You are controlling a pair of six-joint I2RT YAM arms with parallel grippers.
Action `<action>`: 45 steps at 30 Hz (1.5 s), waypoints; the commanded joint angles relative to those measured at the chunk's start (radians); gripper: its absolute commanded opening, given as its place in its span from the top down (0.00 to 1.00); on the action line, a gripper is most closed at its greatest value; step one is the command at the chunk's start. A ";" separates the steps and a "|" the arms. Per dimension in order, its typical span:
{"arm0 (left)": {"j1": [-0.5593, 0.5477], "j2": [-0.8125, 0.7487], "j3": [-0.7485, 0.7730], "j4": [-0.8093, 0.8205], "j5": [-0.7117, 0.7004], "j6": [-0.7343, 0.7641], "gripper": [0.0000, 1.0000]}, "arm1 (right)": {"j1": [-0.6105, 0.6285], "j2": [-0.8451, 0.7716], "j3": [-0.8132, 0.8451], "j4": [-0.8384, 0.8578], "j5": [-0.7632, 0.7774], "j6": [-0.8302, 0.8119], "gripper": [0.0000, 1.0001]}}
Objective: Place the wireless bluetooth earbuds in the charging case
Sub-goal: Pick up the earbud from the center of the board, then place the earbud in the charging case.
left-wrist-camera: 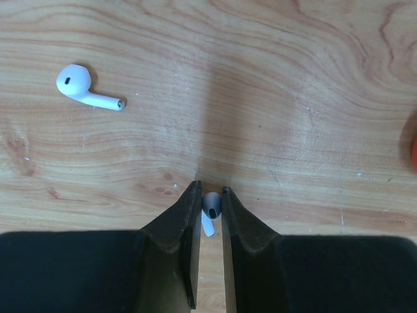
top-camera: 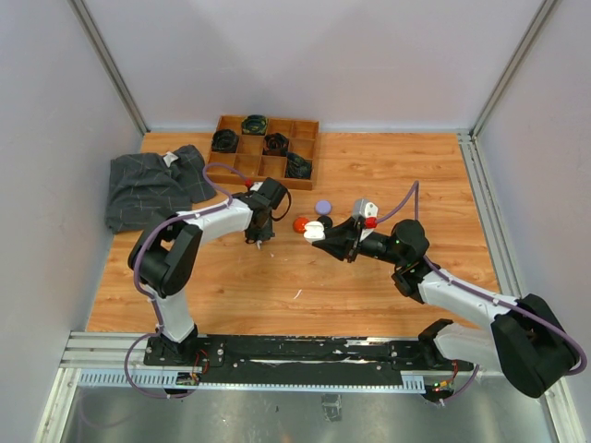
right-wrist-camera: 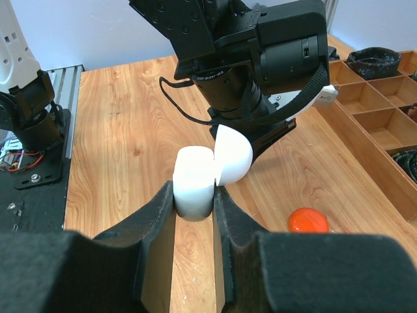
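A white earbud [left-wrist-camera: 212,203] sits pinched between the tips of my left gripper [left-wrist-camera: 209,190], which is shut on it just above the wood. Its stem points back toward the wrist. A second white earbud [left-wrist-camera: 85,88] lies loose on the table at the upper left of the left wrist view. My right gripper [right-wrist-camera: 195,197] is shut on the white charging case [right-wrist-camera: 194,181], held upright with its lid [right-wrist-camera: 233,155] hinged open. From above, the left gripper [top-camera: 261,239] hangs a short way left of the case [top-camera: 315,231].
An orange-red round case [top-camera: 300,223] and a lilac one [top-camera: 323,207] lie between the two grippers. A wooden compartment tray [top-camera: 269,120] with dark items stands at the back. A dark cloth [top-camera: 152,185] lies at the left.
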 commanded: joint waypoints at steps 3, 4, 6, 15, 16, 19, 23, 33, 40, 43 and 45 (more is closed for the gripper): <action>0.004 -0.071 -0.032 0.008 0.045 0.007 0.85 | 0.018 -0.017 0.026 0.003 -0.004 -0.027 0.98; 0.004 -0.087 -0.042 0.019 0.051 0.007 0.86 | 0.021 -0.017 0.027 0.001 -0.002 -0.032 0.98; 0.004 -0.125 -0.060 0.047 0.061 0.009 0.87 | 0.023 -0.014 0.026 0.000 0.000 -0.035 0.98; 0.004 -0.343 -0.187 0.246 0.141 0.038 0.93 | 0.033 -0.006 0.022 0.034 0.016 -0.038 0.98; 0.004 -0.372 -0.205 0.275 0.153 0.040 0.94 | 0.034 -0.005 0.022 0.037 0.020 -0.038 0.98; 0.004 -0.473 -0.260 0.362 0.206 0.052 0.95 | 0.037 0.001 0.021 0.052 0.033 -0.037 0.99; 0.003 -0.591 -0.334 0.488 0.282 0.062 0.96 | 0.045 0.013 0.023 0.074 0.044 -0.036 0.99; -0.001 -0.824 -0.495 0.802 0.486 0.093 0.99 | 0.057 0.029 0.018 0.135 0.108 -0.016 0.99; -0.039 -0.899 -0.531 0.904 0.516 0.099 0.99 | 0.075 0.037 0.020 0.146 0.161 -0.023 0.99; -0.081 -0.911 -0.532 0.939 0.492 0.090 1.00 | 0.093 0.033 0.016 0.153 0.226 -0.043 0.99; -0.117 -0.912 -0.531 0.960 0.464 0.103 1.00 | 0.107 0.029 0.007 0.172 0.258 -0.057 0.99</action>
